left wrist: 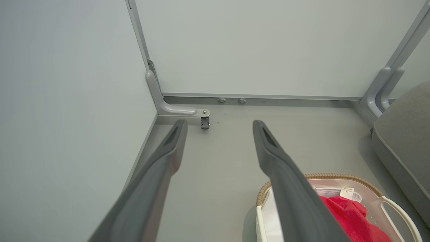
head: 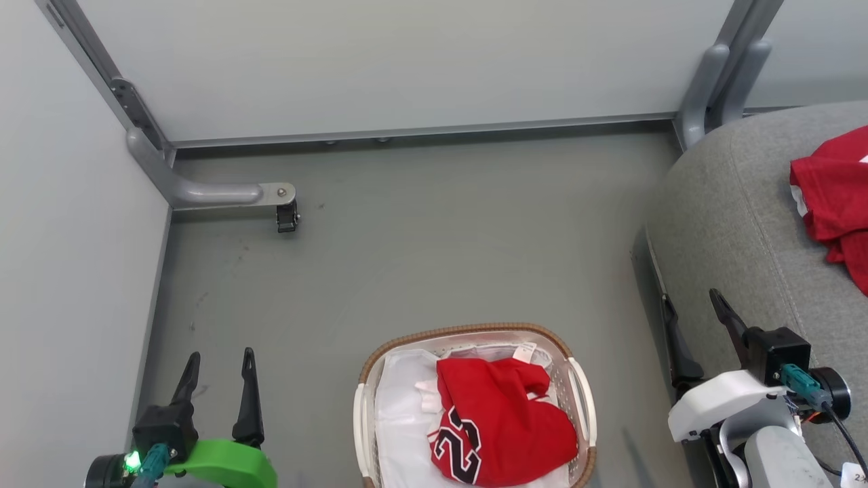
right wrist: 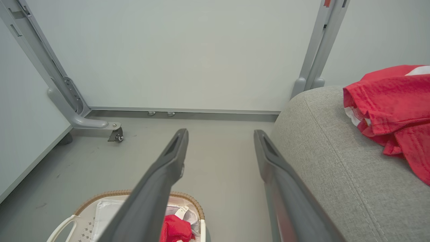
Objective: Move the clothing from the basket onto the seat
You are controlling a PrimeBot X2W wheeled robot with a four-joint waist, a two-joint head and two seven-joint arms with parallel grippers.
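Left end effector and right end effector gape empty. Red jersey lies in laundry basket; second jersey on grey seat.

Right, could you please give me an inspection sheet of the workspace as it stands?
Surface: grey floor, faintly scuffed.
Job's things: red jersey bunched in the basket on its white liner; second red garment lying on the seat.
Clutter: nothing seen.
Grippers: left gripper and right gripper open, fingers empty, both clear of the basket.
Cables: black cable and teal plug at the right wrist.
Surroundings: pale panels on grey frames; one caster foot.
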